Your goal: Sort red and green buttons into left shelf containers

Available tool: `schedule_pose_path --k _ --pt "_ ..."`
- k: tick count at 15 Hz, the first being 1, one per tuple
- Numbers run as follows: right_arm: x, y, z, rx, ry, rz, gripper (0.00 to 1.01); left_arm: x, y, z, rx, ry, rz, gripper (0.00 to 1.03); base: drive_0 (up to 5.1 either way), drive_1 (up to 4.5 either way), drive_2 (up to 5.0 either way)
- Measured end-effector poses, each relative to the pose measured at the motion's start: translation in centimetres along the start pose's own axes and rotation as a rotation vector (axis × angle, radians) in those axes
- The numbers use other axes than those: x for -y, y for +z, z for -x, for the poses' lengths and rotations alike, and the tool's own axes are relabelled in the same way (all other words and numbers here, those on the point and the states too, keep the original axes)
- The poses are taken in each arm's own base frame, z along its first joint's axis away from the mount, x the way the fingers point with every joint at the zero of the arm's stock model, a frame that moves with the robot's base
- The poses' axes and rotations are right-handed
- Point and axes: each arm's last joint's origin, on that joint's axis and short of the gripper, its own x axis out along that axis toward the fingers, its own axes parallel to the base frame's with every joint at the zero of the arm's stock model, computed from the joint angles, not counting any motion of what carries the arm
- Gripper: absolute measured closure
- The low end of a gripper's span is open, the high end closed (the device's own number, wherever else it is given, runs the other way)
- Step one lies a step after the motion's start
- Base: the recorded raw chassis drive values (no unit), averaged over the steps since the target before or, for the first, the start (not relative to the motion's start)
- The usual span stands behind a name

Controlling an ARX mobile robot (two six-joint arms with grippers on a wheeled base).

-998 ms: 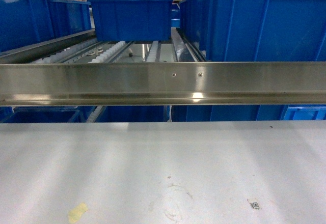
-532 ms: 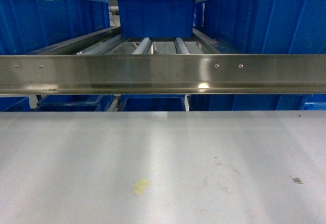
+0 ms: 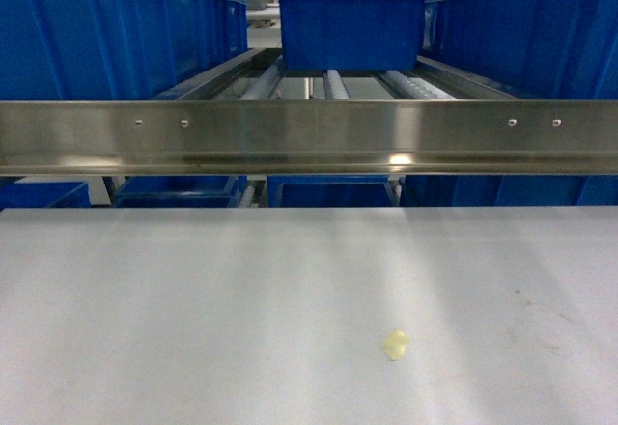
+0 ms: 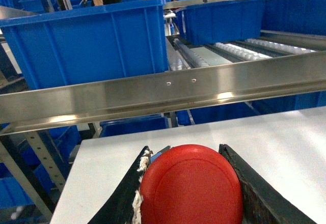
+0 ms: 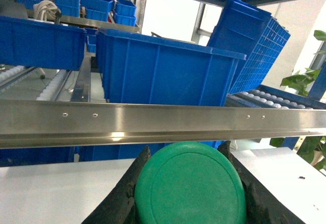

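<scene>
Our left gripper [image 4: 191,183] clamps the red button [image 4: 191,186], our right gripper [image 5: 188,183] the green button [image 5: 189,183]; a steel rail [image 3: 309,135] fronts the blue bins [image 3: 106,29]

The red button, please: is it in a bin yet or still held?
Held: the red button sits between the left pincer fingers, above the table.

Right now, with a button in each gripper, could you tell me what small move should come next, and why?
Probably lift the left gripper, shut on the red button, over the steel rail toward the blue bin beyond it. The button sits below the rail, so it cannot be dropped in yet.
</scene>
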Motion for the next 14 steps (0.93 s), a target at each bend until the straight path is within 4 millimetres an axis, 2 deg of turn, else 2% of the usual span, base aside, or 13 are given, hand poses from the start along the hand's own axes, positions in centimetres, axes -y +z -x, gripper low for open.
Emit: schedule_pose_path --k 14 --pt "0.0 -0.01 0.0 -0.001 0.0 0.0 0.69 0.0 0.0 0.0 0.0 0.0 0.0 0.71 -4.9 2.44 2.4"
